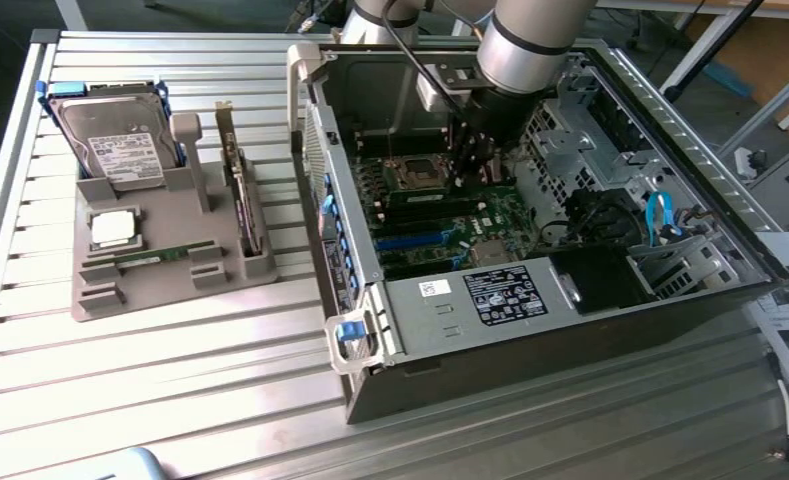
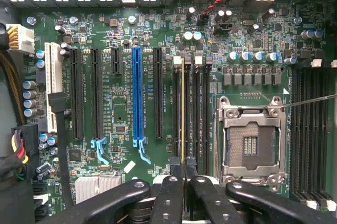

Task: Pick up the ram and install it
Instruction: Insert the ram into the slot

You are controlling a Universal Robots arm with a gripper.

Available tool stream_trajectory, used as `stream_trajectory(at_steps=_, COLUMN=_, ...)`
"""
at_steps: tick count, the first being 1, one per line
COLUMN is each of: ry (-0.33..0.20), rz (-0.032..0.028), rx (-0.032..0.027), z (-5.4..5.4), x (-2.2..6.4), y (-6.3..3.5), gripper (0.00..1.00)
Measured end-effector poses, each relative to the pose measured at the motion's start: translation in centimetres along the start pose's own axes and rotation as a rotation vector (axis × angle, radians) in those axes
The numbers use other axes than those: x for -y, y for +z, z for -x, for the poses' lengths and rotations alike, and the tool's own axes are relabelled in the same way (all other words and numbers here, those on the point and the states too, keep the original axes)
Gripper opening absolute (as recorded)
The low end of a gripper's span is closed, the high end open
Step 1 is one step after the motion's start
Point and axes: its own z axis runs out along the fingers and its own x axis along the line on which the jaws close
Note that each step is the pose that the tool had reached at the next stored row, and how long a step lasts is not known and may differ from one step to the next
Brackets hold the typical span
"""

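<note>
One ram (image 2: 182,113) stick is off its stand and in play. In the wrist view it shows edge-on as a thin gold-tinged line, upright, pinched at its near end by the pincer (image 2: 183,176). The two black fingers are drawn in almost together, with only the thin board between them. The grip looks firm and centred.

The stick runs lengthwise along the bank of black memory slots (image 2: 200,113), at the side of that bank away from the open silver CPU socket (image 2: 251,142). It is lined up with the slots, not crossing them. Whether its lower edge is down in a slot or just above one, I cannot tell.

Across the green motherboard (image 2: 121,103), the blue expansion slot (image 2: 137,97) stands well clear of the action.

In the exterior view the arm (image 1: 528,45) reaches down into the open computer case (image 1: 501,370), which lies on the slatted metal tabletop (image 1: 167,380). To the exterior view's left, the grey holder (image 1: 167,290) carries the matching second stick (image 1: 154,257) standing on its long edge, along with a hard drive (image 1: 117,145), a square processor (image 1: 111,228) and an upright expansion card (image 1: 243,200).

My read: pick-up done, alignment about done, seating not yet confirmed.
</note>
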Motion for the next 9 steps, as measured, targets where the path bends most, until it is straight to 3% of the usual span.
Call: stream_trajectory(at_steps=9, ry=0.0, rz=0.0, rx=0.0, z=-0.01, x=0.39, y=0.0, gripper=0.12)
